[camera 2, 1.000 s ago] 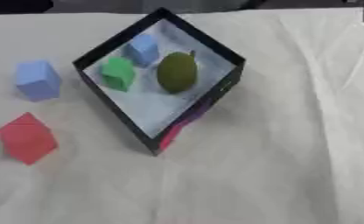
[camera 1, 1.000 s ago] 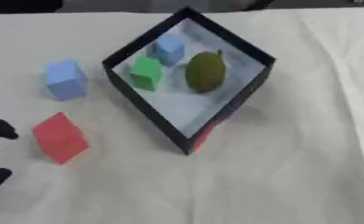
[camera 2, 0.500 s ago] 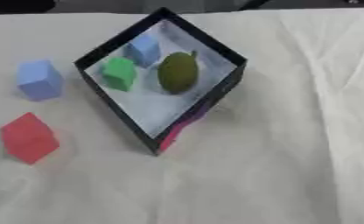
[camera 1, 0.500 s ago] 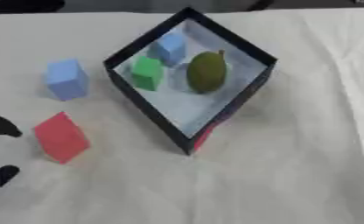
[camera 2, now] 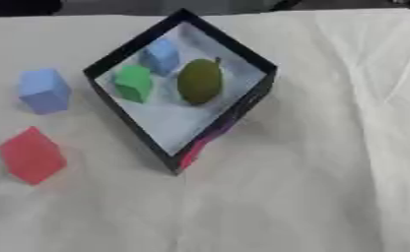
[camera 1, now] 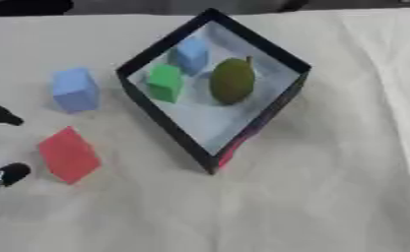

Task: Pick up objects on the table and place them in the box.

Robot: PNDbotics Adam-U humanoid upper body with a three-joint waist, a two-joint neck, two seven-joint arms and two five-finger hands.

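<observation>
Black-rimmed box (camera 1: 288, 103) on white cloth (camera 1: 329, 197) holds green cube (camera 1: 165, 82), blue cube (camera 1: 190, 55), olive pear-like fruit (camera 1: 232, 80); red cube (camera 1: 68, 155), second blue cube (camera 1: 75, 89) outside left; left hand (camera 1: 1, 147) fingertips at edge, spread, both left of red cube, not touching; no legible writing.

The box (camera 1: 172, 139) stands mid-counter, corner toward the camera, its dark walls the one tall barrier. Inside, a blue cube (camera 1: 191, 55), a green cube (camera 1: 165, 82) and a pear (camera 1: 232, 80) fill the far half; the near half of its floor lies bare. Left of it, a blue block (camera 1: 75, 90) and a red block (camera 1: 68, 155) sit apart, with open cloth between them and the box. The counter (camera 1: 329, 197) to the right and in front is open. The left robot hand (camera 1: 3, 175) shows at the left edge near the red block.
</observation>
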